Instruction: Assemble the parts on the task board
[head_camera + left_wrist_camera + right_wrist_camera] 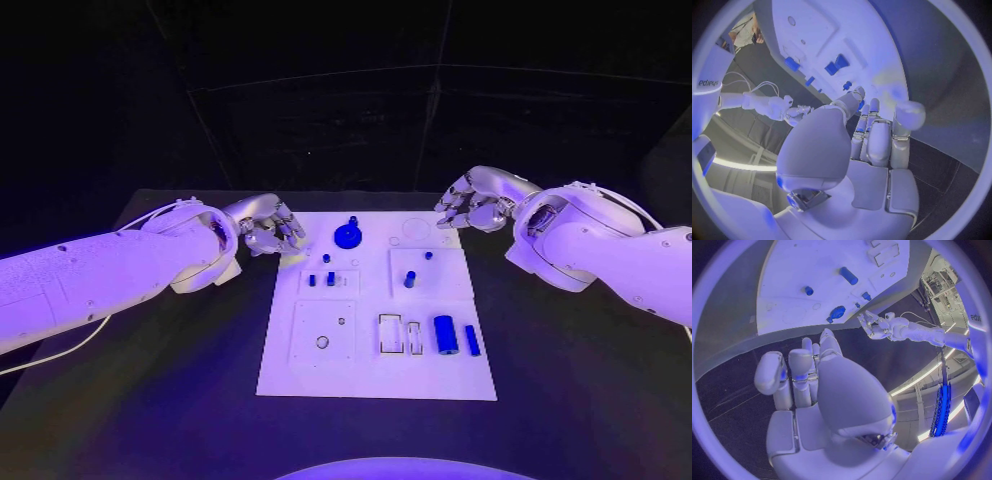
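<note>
Both hands hang empty with fingers loosely apart, the left hand (270, 232) near the task board's (375, 385) far left corner and the right hand (469, 207) near its far right corner (neither touches it), while the blue parts (444, 332) lie on the white plate.

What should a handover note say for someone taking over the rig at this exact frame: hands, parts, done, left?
Left hand: open, holds nothing, hovering at the task board's far left corner.
Right hand: open, holds nothing, past the board's far right corner.
Parts: round blue knob at the far edge; small blue pegs left of centre; two pegs right of centre; blue cylinder and thin blue bar lying at the near right.
Done: cannot tell whether any part is seated.
Left: cylinder and bar appear loose; assembly remains.
</note>
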You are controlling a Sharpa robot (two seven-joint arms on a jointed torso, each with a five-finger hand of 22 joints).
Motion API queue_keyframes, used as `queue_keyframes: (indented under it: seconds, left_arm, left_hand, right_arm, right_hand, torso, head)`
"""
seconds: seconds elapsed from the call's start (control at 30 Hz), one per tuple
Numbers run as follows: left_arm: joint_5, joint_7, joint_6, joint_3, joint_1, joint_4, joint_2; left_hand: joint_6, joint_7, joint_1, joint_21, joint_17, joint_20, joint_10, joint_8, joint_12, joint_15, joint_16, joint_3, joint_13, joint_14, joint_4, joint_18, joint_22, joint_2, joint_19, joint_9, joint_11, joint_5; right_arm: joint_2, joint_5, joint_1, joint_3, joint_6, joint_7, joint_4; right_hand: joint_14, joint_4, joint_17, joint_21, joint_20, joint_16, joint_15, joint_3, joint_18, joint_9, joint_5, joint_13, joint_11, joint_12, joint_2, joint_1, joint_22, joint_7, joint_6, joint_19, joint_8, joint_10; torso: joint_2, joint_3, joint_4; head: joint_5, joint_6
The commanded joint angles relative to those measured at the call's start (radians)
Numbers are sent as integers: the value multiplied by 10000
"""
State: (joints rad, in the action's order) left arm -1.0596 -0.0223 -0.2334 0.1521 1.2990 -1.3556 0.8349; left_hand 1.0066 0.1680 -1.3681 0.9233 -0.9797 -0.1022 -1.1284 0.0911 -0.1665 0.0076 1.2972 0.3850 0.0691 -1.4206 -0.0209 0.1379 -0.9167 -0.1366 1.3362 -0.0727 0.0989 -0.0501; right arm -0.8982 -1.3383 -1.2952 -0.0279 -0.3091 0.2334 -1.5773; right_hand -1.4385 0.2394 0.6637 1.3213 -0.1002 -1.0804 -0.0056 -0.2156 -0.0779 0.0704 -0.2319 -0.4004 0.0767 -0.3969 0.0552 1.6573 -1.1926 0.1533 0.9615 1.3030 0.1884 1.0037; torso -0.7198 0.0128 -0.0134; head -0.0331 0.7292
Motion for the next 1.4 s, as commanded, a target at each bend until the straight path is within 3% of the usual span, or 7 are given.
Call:
queue_keyframes:
  seconds: [0.03,0.17,0.27,0.4,0.57,0.77,1.4]
  left_arm:
    - [4425,-2144,-925,-6,22,-196,178]
    - [7789,-3540,-595,4,23,-529,327]
    - [9045,-4167,-396,8,21,-799,375]
    - [9781,-4601,-214,12,17,-1110,413]
    - [10227,-4867,-112,14,14,-1373,440]
    - [10674,-5017,-85,15,12,-1501,459]
    - [10794,-5004,-43,17,11,-1577,448]
  left_hand:
    - [198,69,-65,-1356,1336,-76,128,116,-16,56,-775,86,20,578,-28,305,1222,145,-658,-13,51,-16]
    - [314,47,-84,-2189,2219,-100,-40,199,-207,50,-1328,160,73,1039,-36,454,1922,303,-1110,-7,7,-19]
    - [367,18,-75,-2281,2434,-92,-128,238,-302,34,-1458,173,98,1163,-40,459,1975,361,-1170,-5,-28,-22]
    - [425,-13,-61,-2364,2610,-78,-194,286,-394,13,-1560,172,122,1269,-49,462,2024,408,-1215,-6,-61,-24]
    - [453,-20,-58,-2399,2686,-71,-214,309,-434,6,-1601,168,132,1312,-60,462,2046,423,-1230,-7,-73,-24]
    - [473,-29,-45,-2433,2727,-65,-232,330,-475,0,-1622,152,143,1341,-69,461,2067,427,-1243,-6,-82,-23]
    - [537,-49,-23,-2487,2791,-55,-260,386,-549,-13,-1647,118,163,1379,-86,460,2101,436,-1257,-17,-102,-25]
  right_arm:
    - [-19,-908,59,-12,809,-744,78]
    - [21,-1697,179,-25,958,-859,222]
    - [103,-2177,262,-33,992,-870,319]
    - [256,-2683,352,-53,1056,-845,422]
    - [418,-3068,441,-164,1333,-783,475]
    - [601,-3275,530,-263,1668,-717,530]
    - [930,-3403,657,-288,2161,-487,794]
  right_hand:
    - [-25,-107,8,-31,-33,-18,52,45,-114,-13,75,444,46,328,32,243,54,-31,140,-36,-84,39]
    - [47,-153,-105,-175,-45,68,85,87,-157,-29,85,1048,81,720,36,412,226,-20,235,-209,-214,195]
    - [81,-151,-151,-222,-63,105,110,95,-168,-34,67,1401,113,945,7,451,273,17,244,-267,-322,251]
    - [126,-117,-252,-320,-98,177,170,84,-196,-44,11,1792,191,1234,-38,439,392,75,178,-375,-479,158]
    - [140,-126,-278,-383,-136,203,222,104,-215,-43,-26,2142,242,1465,-72,470,460,118,116,-432,-630,99]
    - [120,-147,-231,-392,-146,177,226,166,-220,-37,-15,2376,236,1606,-47,521,462,68,130,-432,-705,85]
    - [28,-272,-16,-278,-85,54,160,690,-188,-20,310,3048,172,1903,188,890,287,9,434,-283,-858,525]
  torso:
    - [2,-1,20]
    - [-4,1,-4]
    - [-2,-12,4]
    - [-2,-12,21]
    - [-12,-5,-3]
    - [-18,2,8]
    - [-12,7,9]
  head:
    - [190,-60]
    - [361,-148]
    - [388,-184]
    - [396,-200]
    - [458,-223]
    - [421,-233]
    - [381,-153]
